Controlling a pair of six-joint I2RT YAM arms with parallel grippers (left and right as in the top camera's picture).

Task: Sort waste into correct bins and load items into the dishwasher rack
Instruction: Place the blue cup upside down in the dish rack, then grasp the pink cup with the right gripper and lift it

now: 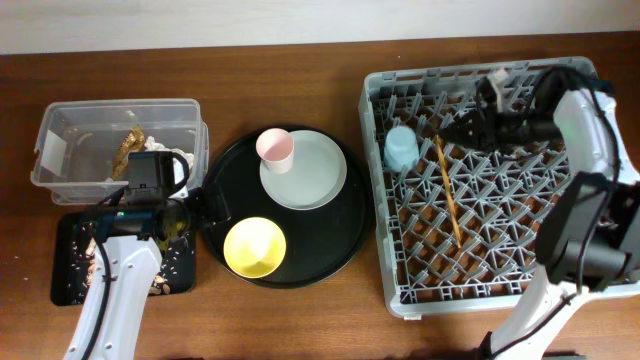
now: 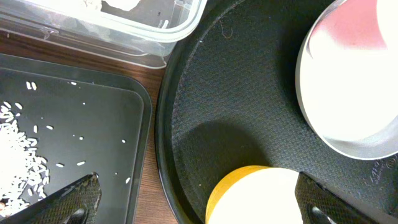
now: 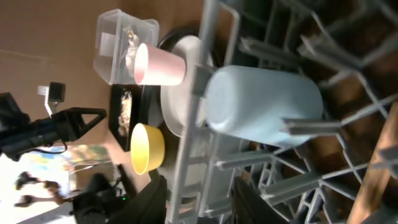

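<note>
The light-blue cup (image 1: 401, 148) stands among the pegs at the left of the grey dishwasher rack (image 1: 490, 290). My right gripper (image 1: 452, 128) hovers just right of it, jaws apart and empty; in the right wrist view the cup (image 3: 261, 106) sits clear ahead of the gripper (image 3: 199, 205). A wooden chopstick (image 1: 448, 190) rests in the rack. My left gripper (image 2: 196, 205) stands wide open over the round tray's left edge, beside the yellow bowl (image 2: 261, 196). The pink cup (image 1: 275, 148) stands on the grey plate (image 1: 315, 175).
The round black tray (image 1: 330, 240) carries the plate, cup and bowl. The clear tub (image 1: 60, 150) holds a brown wrapper (image 1: 130, 150) and white tissue (image 1: 185, 158). The shallow black tray (image 1: 65, 270) with pale food scraps (image 2: 18, 149) lies under my left arm.
</note>
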